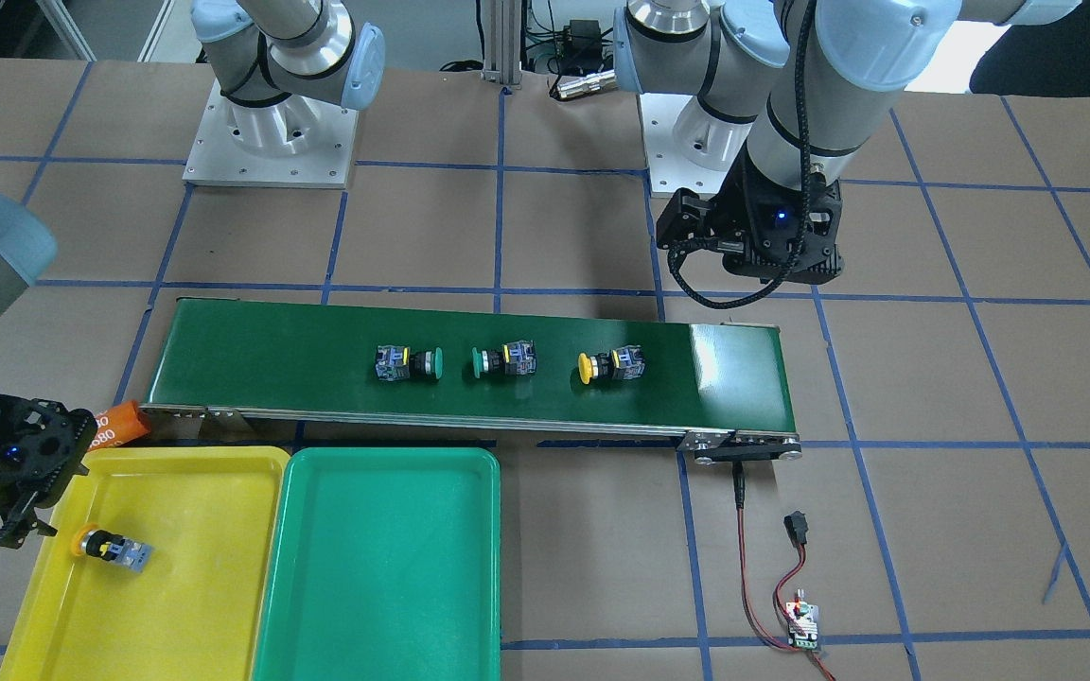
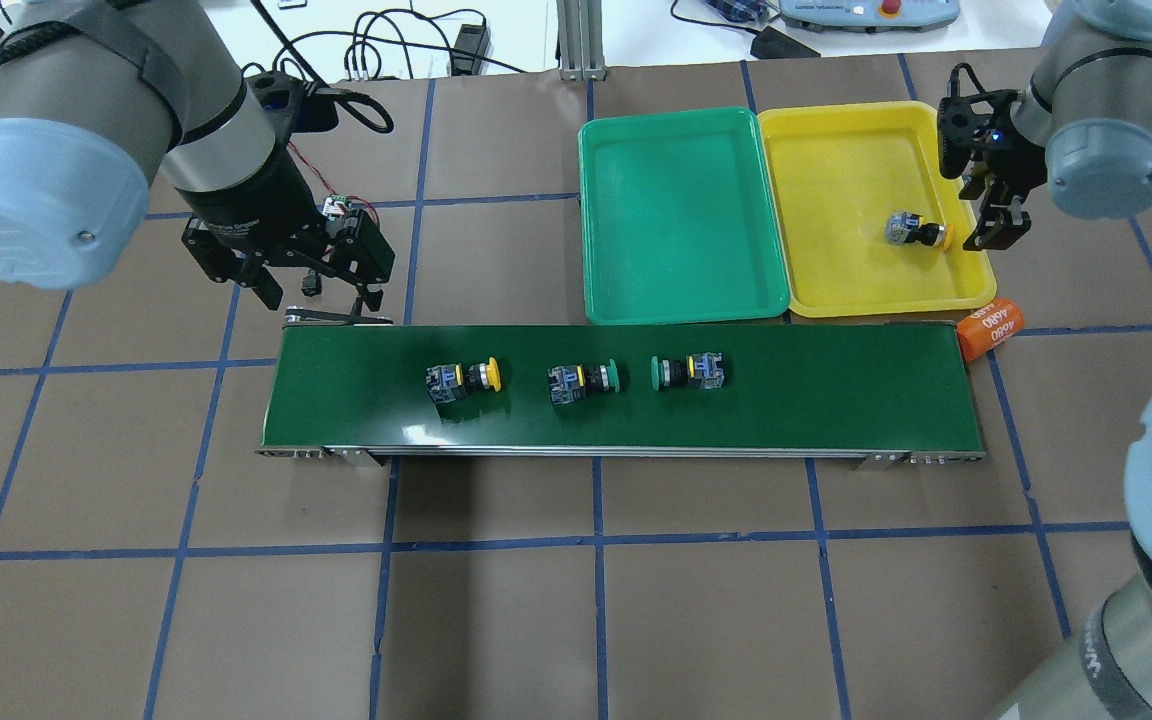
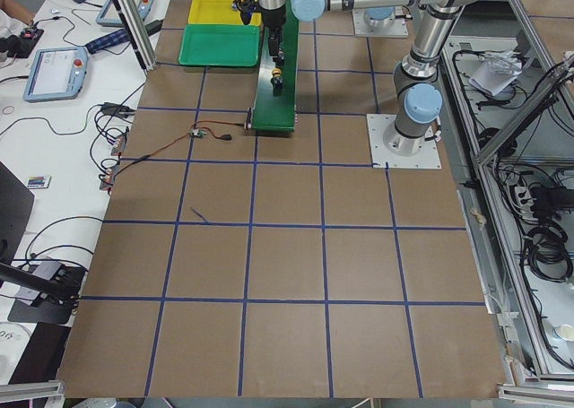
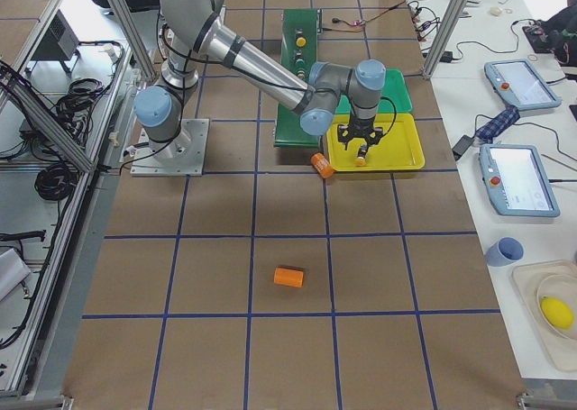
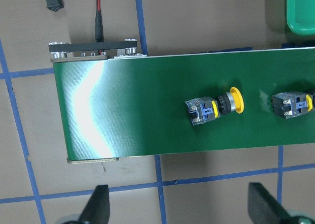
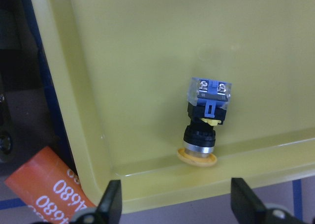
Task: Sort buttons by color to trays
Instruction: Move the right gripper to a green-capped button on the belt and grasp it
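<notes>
Three buttons lie on their sides on the dark-green conveyor belt (image 2: 836,390): a yellow button (image 2: 464,380) at the left, a green button (image 2: 584,380) in the middle and another green button (image 2: 688,371) further right. A second yellow button (image 2: 914,231) lies in the yellow tray (image 2: 836,160) near its right wall. My right gripper (image 2: 991,212) hangs open just over that button (image 6: 205,120), with nothing between its fingers. The green tray (image 2: 681,215) holds nothing. My left gripper (image 2: 321,298) is open above the belt's left end, left of the yellow button (image 5: 214,106).
An orange cylinder (image 2: 989,330) marked 4680 lies on the table between the yellow tray's corner and the belt's right end. A red-and-black cable with a small controller board (image 1: 802,624) runs from the belt's left end. Another orange cylinder (image 4: 290,277) lies far off on the table.
</notes>
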You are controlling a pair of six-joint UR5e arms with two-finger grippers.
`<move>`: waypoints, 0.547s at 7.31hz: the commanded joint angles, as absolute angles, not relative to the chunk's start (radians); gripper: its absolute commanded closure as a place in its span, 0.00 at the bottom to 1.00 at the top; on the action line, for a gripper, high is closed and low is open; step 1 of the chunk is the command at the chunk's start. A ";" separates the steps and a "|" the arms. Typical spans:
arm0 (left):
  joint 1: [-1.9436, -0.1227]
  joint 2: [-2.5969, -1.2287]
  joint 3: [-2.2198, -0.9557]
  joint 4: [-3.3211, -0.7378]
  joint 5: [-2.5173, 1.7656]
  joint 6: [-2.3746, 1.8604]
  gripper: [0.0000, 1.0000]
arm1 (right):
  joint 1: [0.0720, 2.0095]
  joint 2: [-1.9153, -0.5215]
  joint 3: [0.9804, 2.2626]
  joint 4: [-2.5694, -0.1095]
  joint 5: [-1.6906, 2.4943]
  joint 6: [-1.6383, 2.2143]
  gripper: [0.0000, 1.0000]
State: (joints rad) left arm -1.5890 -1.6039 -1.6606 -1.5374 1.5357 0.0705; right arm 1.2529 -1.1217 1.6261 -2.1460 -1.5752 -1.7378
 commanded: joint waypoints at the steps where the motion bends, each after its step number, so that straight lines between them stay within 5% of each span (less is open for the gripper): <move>1: -1.589 -1.606 -1.658 -1.537 1.537 0.071 0.00 | 1.256 -1.204 1.691 -2.102 -1.539 -1.787 0.00; 4: -1.582 -1.601 -1.657 -1.537 1.535 0.075 0.00 | 1.334 -1.412 1.960 -2.121 -1.529 -1.781 0.00</move>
State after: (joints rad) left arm -1.5839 -1.6036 -1.6573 -1.5370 1.5333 0.0739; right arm 1.2873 -1.3376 1.8724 -2.1157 -1.5311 -1.7880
